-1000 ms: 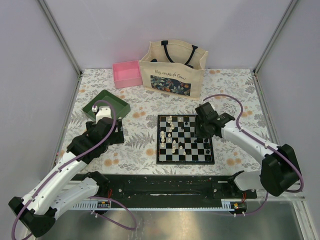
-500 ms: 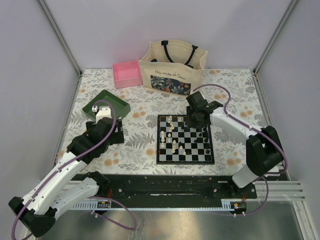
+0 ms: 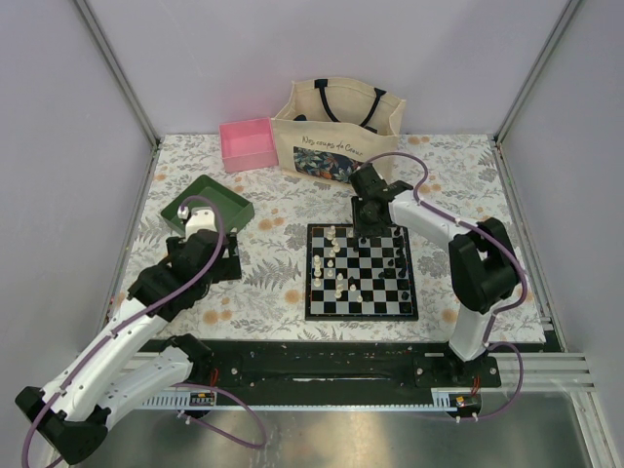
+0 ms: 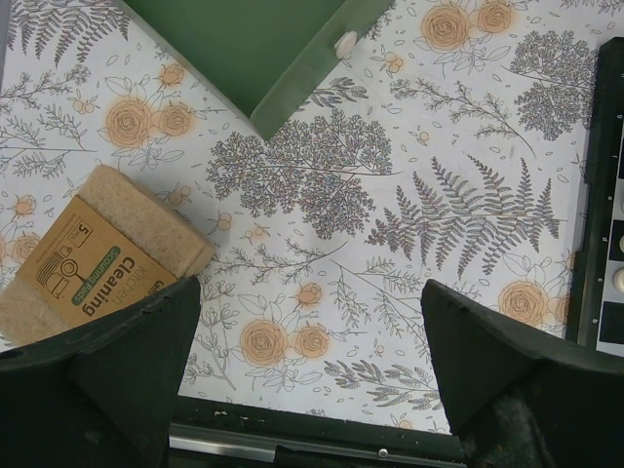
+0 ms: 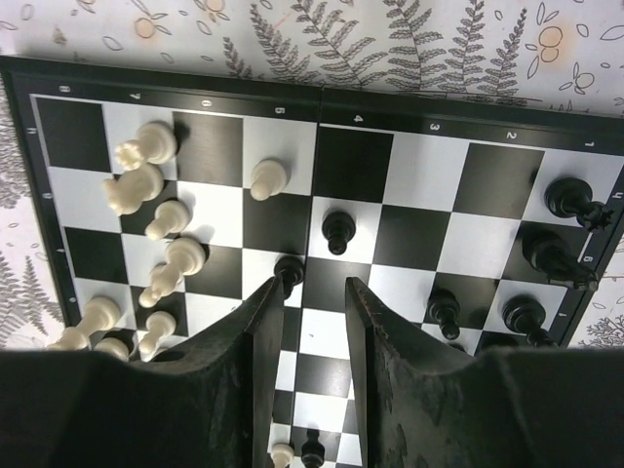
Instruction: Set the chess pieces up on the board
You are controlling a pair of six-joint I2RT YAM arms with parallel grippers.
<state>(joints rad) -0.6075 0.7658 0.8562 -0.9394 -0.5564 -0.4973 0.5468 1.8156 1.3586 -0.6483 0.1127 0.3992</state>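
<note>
Noting the board [image 3: 361, 315] first: it lies flat on the flowered table cover [image 3: 273, 288], near the middle of the table and a little to the right, on the near side of the tote bag [image 3: 336, 136].

White pieces [image 3: 336, 263] sit in a loose cluster on the left half of the board, not lined up in a row. Black pieces [image 3: 400, 258] are spread over the right half, with several close to the right edge. In the right wrist view, four black ones stand near the right end. One black pawn [image 5: 337, 231] stands alone near the centre line.

Right claw [image 5: 312, 285]: hangs over the far half of the board, jaws narrow, with only checkered squares and two pawns standing on the board showing in the gap, so nothing is held. A second black pawn [image 5: 289, 268] stands just beside the tip of the left-hand finger [image 5: 261, 341]. I cannot tell whether they touch.

Left claw [image 4: 310, 292]: hangs over bare table cover well left of the board, jaws wide and empty. The board's black border shows at the right edge of that wrist view.

Surroundings:
- A tan sponge [image 4: 97, 253] with a card label lies on the table cover just left of the left claw.
- The green tray [image 4: 292, 93] sits on the far side of the left claw.
- A small cream object [image 4: 344, 42] rests at the tray's rim, too small to identify.
- A pink box [image 3: 249, 144] stands at the far edge, left of the tote bag.
</note>
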